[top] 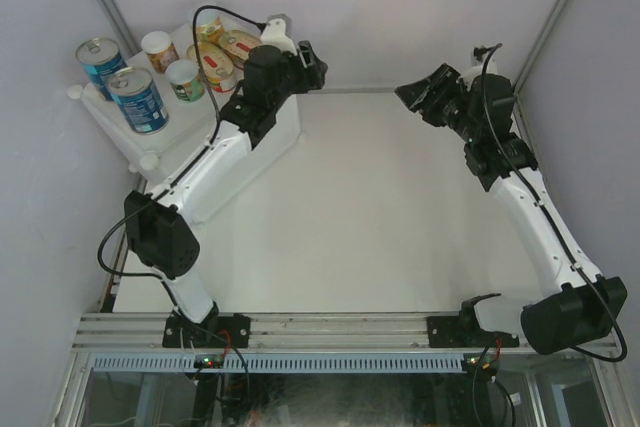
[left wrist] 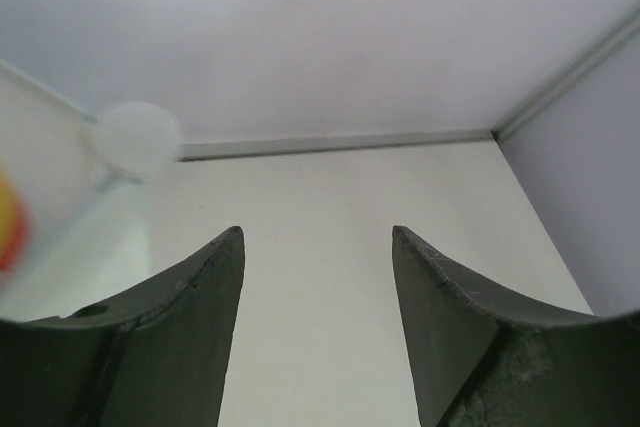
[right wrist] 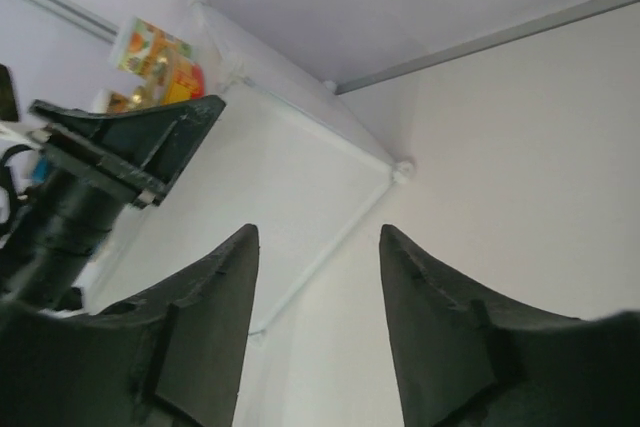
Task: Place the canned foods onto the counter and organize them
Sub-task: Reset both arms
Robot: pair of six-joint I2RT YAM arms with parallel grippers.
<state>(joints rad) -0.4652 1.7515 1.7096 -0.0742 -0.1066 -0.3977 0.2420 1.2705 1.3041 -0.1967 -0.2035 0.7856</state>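
CANS: canned foods (top: 187, 77) stand on the counter (top: 180, 127), grouped by kind toward its far-left corner | LEFT: left end effector (left wrist: 318, 237) part open, empty, at the counter's right edge; gap suits a can | RIGHT: right end effector (right wrist: 318, 232) part open, empty, well apart, still moving

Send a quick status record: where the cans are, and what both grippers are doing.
counter: far left corner of the table
tall blue cans: two, upright on the counter's left side
small round cans: on the counter, behind the tall ones
oval tins: two, on the counter's far side
cans off the counter: none visible
left gripper: open, empty, over the counter's right edge by the oval tins
right gripper: open, empty, above the table, apart from the counter
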